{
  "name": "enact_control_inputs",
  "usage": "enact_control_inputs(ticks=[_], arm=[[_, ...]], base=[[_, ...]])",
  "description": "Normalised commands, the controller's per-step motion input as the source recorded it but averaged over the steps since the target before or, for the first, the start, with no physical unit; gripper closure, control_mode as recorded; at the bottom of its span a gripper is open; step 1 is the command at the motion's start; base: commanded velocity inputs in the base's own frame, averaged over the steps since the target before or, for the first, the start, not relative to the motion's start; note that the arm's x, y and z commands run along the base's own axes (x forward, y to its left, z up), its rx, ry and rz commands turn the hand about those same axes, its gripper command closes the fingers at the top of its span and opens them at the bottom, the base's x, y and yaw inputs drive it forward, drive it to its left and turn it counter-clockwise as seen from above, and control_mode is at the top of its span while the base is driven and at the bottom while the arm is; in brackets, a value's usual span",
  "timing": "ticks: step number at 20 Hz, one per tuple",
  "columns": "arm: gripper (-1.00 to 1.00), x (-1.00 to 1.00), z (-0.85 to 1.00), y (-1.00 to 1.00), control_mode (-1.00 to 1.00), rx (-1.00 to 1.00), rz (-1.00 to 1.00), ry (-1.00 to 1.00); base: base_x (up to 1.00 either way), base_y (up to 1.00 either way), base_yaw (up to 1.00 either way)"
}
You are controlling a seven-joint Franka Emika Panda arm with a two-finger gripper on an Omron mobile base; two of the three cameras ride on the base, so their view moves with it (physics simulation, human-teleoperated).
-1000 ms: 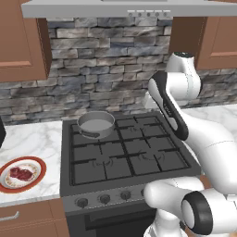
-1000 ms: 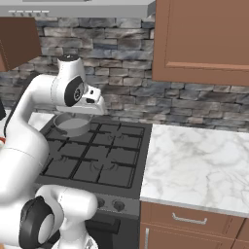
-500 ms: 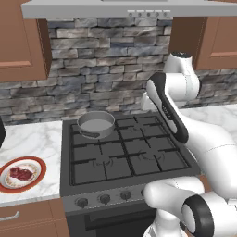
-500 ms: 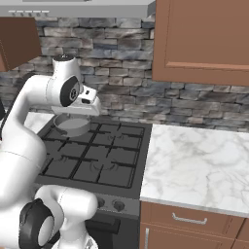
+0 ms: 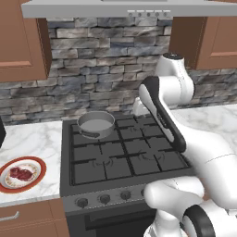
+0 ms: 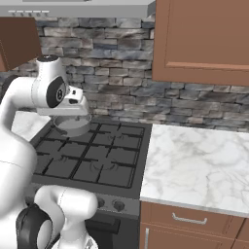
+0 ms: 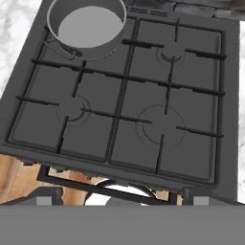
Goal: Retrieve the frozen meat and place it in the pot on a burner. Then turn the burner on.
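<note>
Grey pot (image 5: pixel 96 124) showing on black stove (image 5: pixel 120 157); dark-red marbled meat (image 5: pixel 21 173) lying on white, orange-rimmed plate (image 5: pixel 38 165); counter (image 6: pixel 194 165) showing white-grey marble; wall (image 5: pixel 102 69) showing grey-brown stone.

My two base views flank the arm, facing the stove (image 5: pixel 125 157) — hand view looks down at it — all share the pot (image 7: pixel 87 26).
</note>
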Motion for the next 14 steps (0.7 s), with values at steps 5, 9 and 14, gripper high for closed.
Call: enact_control_inputs(ticks=[5, 9, 14], arm=[[-1.0, -0.24, 0.02, 0.75, -1.0, -0.1, 0.19, 0.0], [-1.0, -0.32, 0.0, 0.83, -1.0, -0.1, 0.24, 0.0], [-1.0, -0.35, 0.0, 0.85, -1.0, -0.11, 0.3, 0.0]], base=[[0.0, 0.0, 0.0], [0.0, 0.0, 0.0], [0.0, 0.0, 0.0]])
